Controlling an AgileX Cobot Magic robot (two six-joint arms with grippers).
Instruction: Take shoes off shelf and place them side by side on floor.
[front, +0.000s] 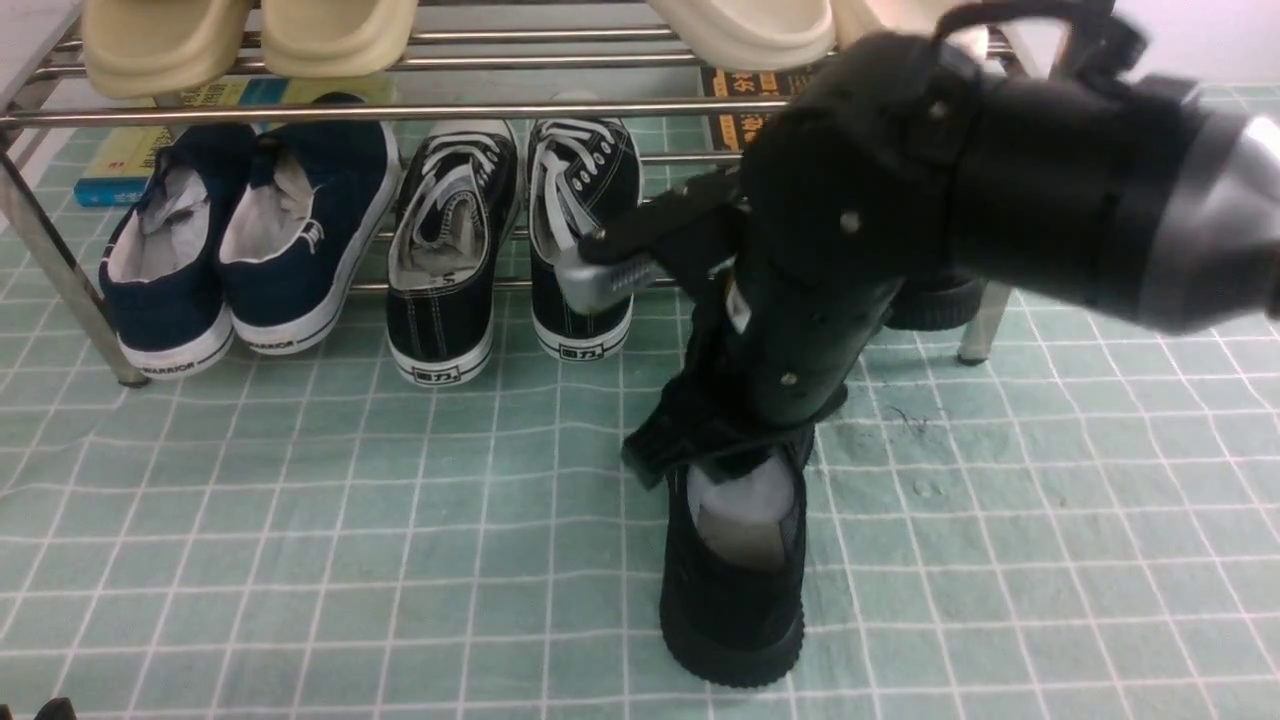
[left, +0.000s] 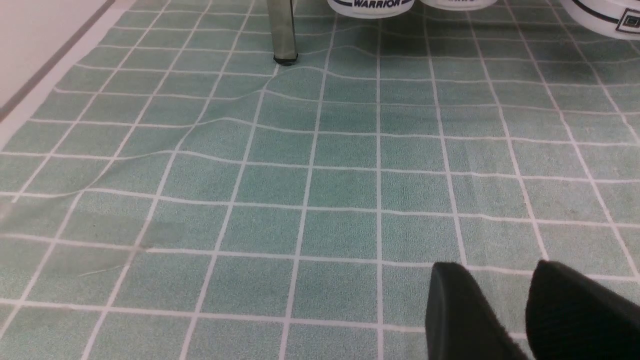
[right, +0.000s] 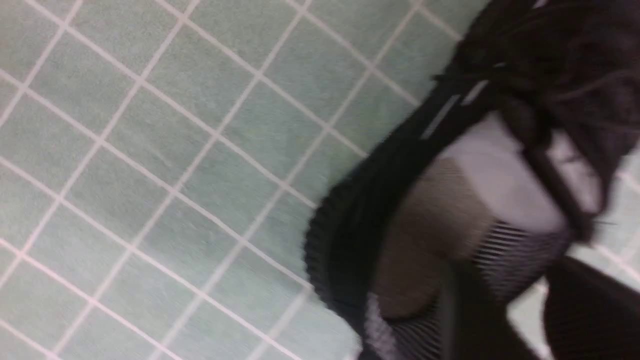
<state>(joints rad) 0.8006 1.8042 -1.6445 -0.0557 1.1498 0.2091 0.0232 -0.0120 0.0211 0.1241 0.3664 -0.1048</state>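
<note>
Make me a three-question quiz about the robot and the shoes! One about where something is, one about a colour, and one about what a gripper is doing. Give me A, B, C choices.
1. Where is the all-black mesh shoe, compared with the shelf?
A. On its top bars.
B. Behind it.
C. Out in front of it, at the green floor.

2. What colour are the laces on the black canvas sneakers?
A. White.
B. Red.
C. Green.

3. What is the left gripper holding?
A. A shoe.
B. Nothing.
C. A book.

Answers:
1 C: the right gripper is above it, nearer the camera than the shelf's legs.
2 A: white laces criss-cross both sneakers.
3 B: only floor shows between its fingers.
</note>
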